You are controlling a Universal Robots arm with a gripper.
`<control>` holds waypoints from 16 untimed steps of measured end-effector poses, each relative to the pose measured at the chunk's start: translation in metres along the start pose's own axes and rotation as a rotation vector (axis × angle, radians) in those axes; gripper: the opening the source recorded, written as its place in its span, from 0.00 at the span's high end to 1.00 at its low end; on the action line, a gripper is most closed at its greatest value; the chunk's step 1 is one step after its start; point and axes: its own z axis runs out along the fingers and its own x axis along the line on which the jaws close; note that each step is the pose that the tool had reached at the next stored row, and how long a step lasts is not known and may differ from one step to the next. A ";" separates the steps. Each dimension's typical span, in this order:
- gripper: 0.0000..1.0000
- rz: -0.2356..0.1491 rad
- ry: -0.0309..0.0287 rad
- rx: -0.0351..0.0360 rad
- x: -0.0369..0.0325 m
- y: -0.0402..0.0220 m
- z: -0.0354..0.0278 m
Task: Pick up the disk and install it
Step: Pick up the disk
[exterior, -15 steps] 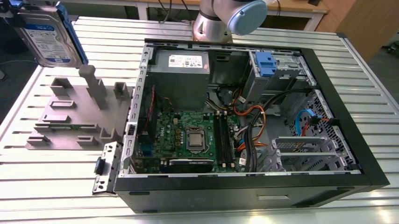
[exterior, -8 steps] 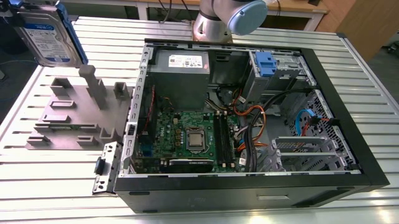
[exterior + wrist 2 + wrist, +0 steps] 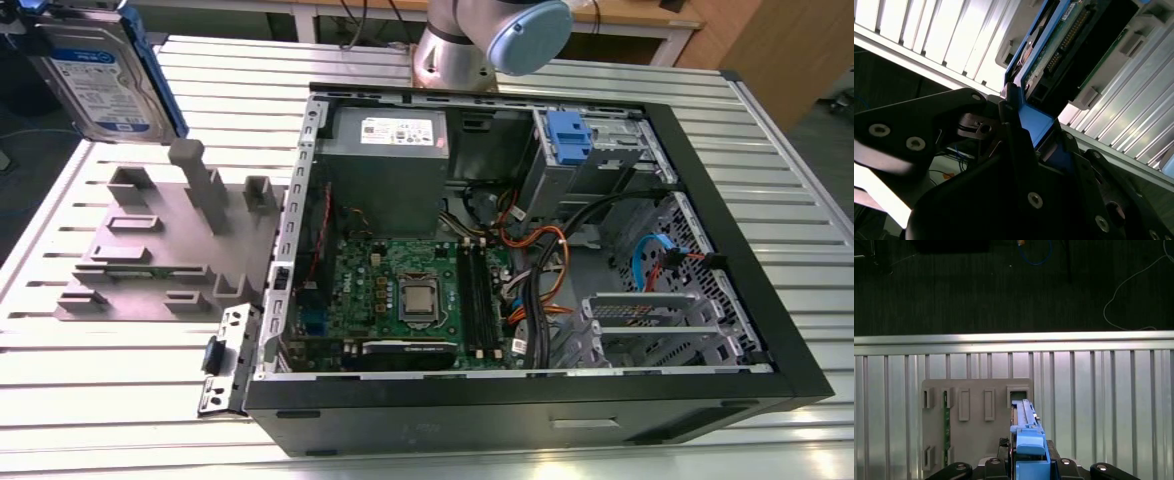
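The disk (image 3: 100, 75) is clamped edgewise by the end effector (image 3: 1033, 125), clear of its fixture (image 3: 134, 255), at ten o'clock from the case (image 3: 534, 408).

No print is legible. Disk (image 3: 104, 72), at the exterior view's far-left corner, bears a white-and-blue label (image 3: 94, 97) w/ lines of print too small to read. White sticker (image 3: 390, 128) on the grey PSU (image 3: 387, 185) inside the PC case (image 3: 534, 410): text likewise unreadable.
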 end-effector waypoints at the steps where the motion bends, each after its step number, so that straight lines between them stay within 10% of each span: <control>1: 0.64 0.000 0.0000 0.0000 0.0000 0.0000 -0.0002; 16: 0.64 0.000 0.0000 -0.0001 -0.0001 0.0000 -0.0036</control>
